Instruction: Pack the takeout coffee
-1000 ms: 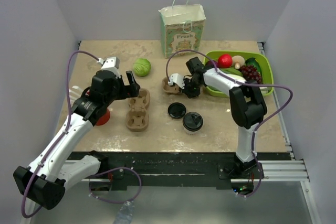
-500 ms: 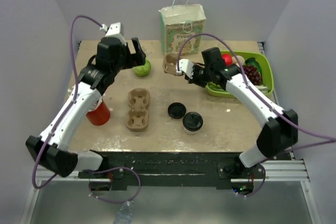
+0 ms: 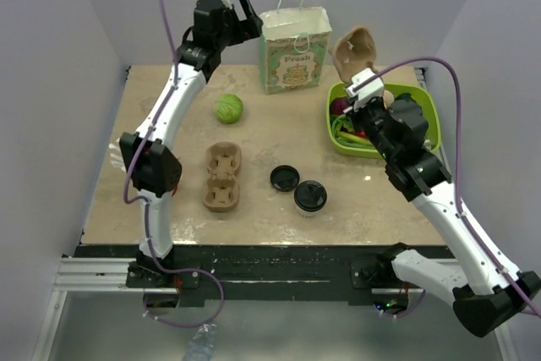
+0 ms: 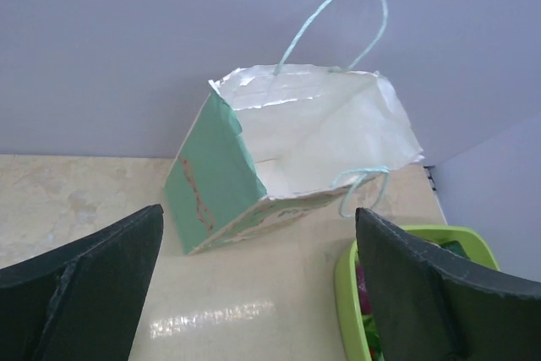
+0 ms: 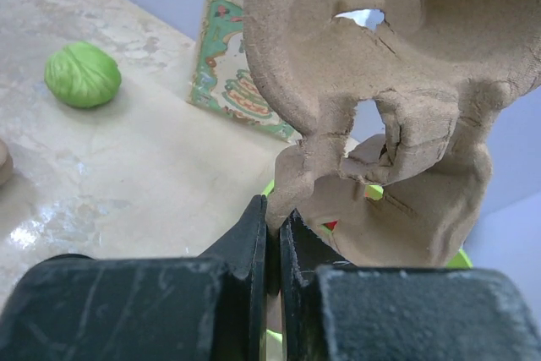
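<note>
The right gripper (image 3: pixel 363 84) has its two black fingers pressed together on the thin lower edge of a brown moulded-pulp cup carrier (image 3: pixel 352 50), which it holds upright in the air above the far end of the lime-green rectangular plastic bin (image 3: pixel 340 147). The right wrist view shows the carrier's rough, fibrous surface, its rounded cup wells and torn-looking cut-outs. The left gripper (image 3: pixel 246 19) is raised high at the upper left corner of the mint-green printed paper gift bag (image 3: pixel 293 48), and its matte black fingers (image 4: pixel 93 285) are spread wide apart with nothing between them. From the left wrist, the bag stands open, its white inside creased and its thin cord handles looped above the rim. The takeout coffee, a small white paper cup with a round black plastic lid (image 3: pixel 310 196), stands on the beige mottled stone-like table (image 3: pixel 279 137), near the front and well apart from both grippers. Just beside it, to its far left, lies a loose flat black round lid (image 3: pixel 285 177). A second brown pulp carrier (image 3: pixel 222 176) lies flat further left (its wells face up). A knobbly round green vegetable (image 3: pixel 227 108) sits behind it, near the bag. The bin holds glossy toy produce, too crowded to sort out.
</note>
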Controlling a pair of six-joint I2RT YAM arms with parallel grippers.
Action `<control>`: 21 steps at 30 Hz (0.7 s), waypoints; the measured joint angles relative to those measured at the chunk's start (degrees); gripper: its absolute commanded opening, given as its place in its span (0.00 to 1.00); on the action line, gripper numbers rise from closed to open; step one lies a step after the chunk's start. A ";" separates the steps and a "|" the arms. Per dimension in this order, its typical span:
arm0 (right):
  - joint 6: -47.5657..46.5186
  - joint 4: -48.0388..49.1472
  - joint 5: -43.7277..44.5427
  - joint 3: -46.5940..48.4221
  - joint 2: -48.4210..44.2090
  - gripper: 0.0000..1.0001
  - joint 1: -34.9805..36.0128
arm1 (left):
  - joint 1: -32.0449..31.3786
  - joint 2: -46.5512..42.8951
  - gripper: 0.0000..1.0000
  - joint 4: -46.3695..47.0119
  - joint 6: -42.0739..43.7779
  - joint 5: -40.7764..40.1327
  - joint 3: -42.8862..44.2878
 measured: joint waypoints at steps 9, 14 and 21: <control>5.29 1.29 2.89 -2.73 -3.26 0.00 0.00 | -0.22 15.65 0.91 9.49 -1.42 -4.37 5.07; 6.03 1.07 4.46 -2.73 -1.51 0.00 0.02 | -0.48 19.23 0.84 13.70 -1.40 -6.49 5.53; 6.43 0.68 4.68 -2.73 -0.20 0.00 0.02 | -0.98 19.85 0.50 17.38 -1.64 -6.95 5.95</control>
